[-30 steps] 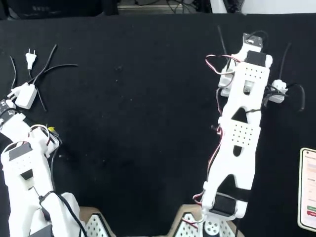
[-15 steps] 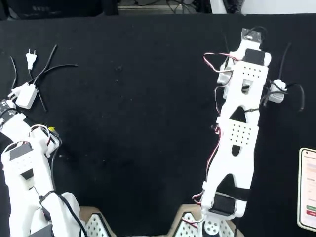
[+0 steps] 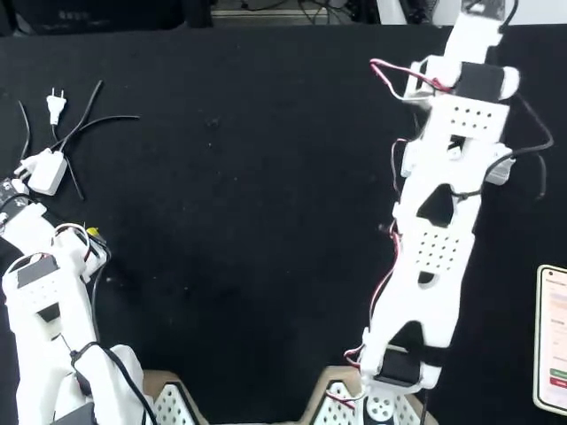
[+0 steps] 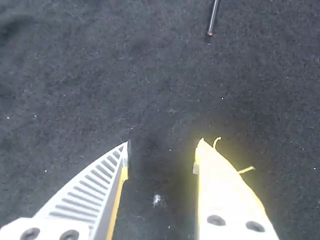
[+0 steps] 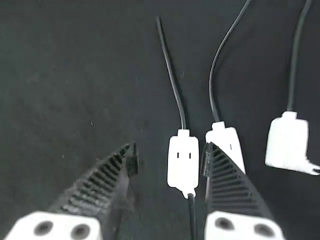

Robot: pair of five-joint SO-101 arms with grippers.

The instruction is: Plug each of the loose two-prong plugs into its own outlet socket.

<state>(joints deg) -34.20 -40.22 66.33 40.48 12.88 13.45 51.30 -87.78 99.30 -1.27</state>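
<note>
Overhead, the right arm (image 3: 443, 204) stretches far up the black cloth (image 3: 248, 177) and covers most of what lies under it. A bit of a white connector (image 3: 501, 168) and loops of black cable poke out at its side; which connector it is cannot be told from there.

From the wrist, the right gripper (image 5: 169, 154) stands open, its black ribbed fingers (image 5: 100, 187) apart and holding nothing. Between them lies a white outlet socket (image 5: 182, 159), two slots facing up, with a thin black cable leaving each end. Just beside it, a second white connector (image 5: 225, 140) is half hidden behind one finger, so its face cannot be made out. Farther out lies a white connector body (image 5: 286, 142) on its own cable, its other end cut off at the edge.

The left gripper (image 4: 162, 145) is open too, with bare cloth between its fingers and a cable end (image 4: 212, 19) well ahead. In the high view the left arm (image 3: 40, 301) sits at the near left, its tip partly out of frame, close to a white adapter block (image 3: 44, 171). A loose two-prong plug (image 3: 55, 104) lies beyond that, prongs pointing away from the arms. A phone (image 3: 553, 336) is cut off at the right edge.
</note>
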